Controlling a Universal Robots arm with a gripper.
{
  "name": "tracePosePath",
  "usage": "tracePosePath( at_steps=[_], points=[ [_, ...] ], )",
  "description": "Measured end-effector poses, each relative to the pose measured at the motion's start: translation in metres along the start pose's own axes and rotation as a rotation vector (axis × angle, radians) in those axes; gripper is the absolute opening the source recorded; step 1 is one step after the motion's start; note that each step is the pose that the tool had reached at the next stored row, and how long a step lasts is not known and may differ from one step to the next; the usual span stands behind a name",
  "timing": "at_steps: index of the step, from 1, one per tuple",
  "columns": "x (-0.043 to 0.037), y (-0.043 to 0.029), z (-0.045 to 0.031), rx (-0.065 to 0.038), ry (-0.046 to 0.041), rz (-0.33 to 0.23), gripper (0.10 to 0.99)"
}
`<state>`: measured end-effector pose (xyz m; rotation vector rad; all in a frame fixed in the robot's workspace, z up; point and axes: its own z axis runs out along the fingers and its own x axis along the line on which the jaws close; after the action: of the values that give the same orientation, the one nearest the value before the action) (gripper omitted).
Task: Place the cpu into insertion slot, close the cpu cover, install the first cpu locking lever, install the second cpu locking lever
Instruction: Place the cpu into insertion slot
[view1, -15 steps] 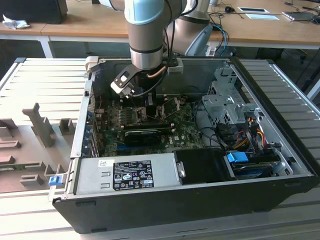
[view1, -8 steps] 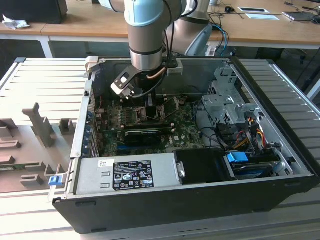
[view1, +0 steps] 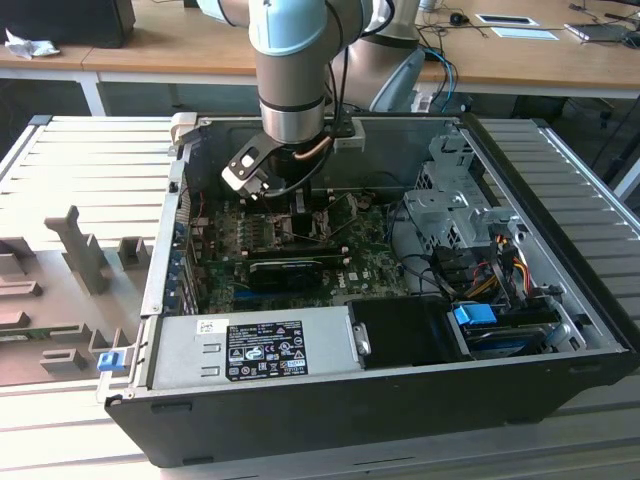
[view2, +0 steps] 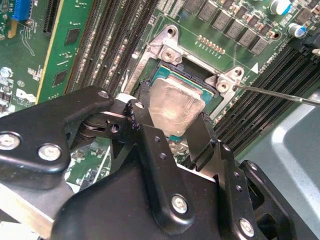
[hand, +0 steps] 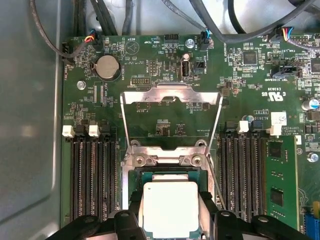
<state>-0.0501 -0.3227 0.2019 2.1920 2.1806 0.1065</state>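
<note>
Between the closed gripper jaws, the cpu sits over the insertion slot; beyond, the cpu cover stands open.

cpu cover open — clear, memory slots flanking

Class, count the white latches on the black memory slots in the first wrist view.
4 white latches: two on memory slots beside one side of the open cpu cover, two beside the other. More may be hidden at the slots' other ends.
</note>
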Motion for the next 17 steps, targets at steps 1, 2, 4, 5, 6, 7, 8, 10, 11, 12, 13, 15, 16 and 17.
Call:
tracePosePath(
  at_steps=[1,2,4,5,6,7,8,10,11,12,13,15,16,17],
  points=[
    [0.0,0.0,0.0,0.0,0.0,0.0,0.529],
    [0.0,-0.0001,0.0,0.0,0.0,0.0,0.529],
    [0.0,-0.0002,0.0,0.0,0.0,0.0,0.545],
    [0.0001,-0.0003,0.0,0.0,0.0001,0.0,0.608],
    [0.0008,-0.0004,0.0001,0.0,0.0003,0.0,0.608],
    [0.0018,-0.0003,0.0001,0.0,0.0001,0.0,0.608],
    [0.0025,-0.0003,0.0002,0.0,0.0002,0.0,0.608],
    [0.0037,-0.0003,0.0005,0.0,0.0004,0.0,0.608],
    [0.0039,-0.0003,0.0006,0.0,0.0006,0.0,0.608],
    [0.0042,-0.0002,0.0007,0.0,0.0006,0.0,0.608],
    [0.0043,-0.0002,0.0007,0.0,0.0005,0.0,0.608],
    [0.0042,-0.0001,-0.0004,0.0,-0.0003,0.0,0.608],
    [0.0032,-0.0001,-0.0006,0.0,-0.0008,0.0,0.608],
    [0.0021,-0.0001,-0.0008,0.0,-0.0015,0.0,0.608]
  ],
)
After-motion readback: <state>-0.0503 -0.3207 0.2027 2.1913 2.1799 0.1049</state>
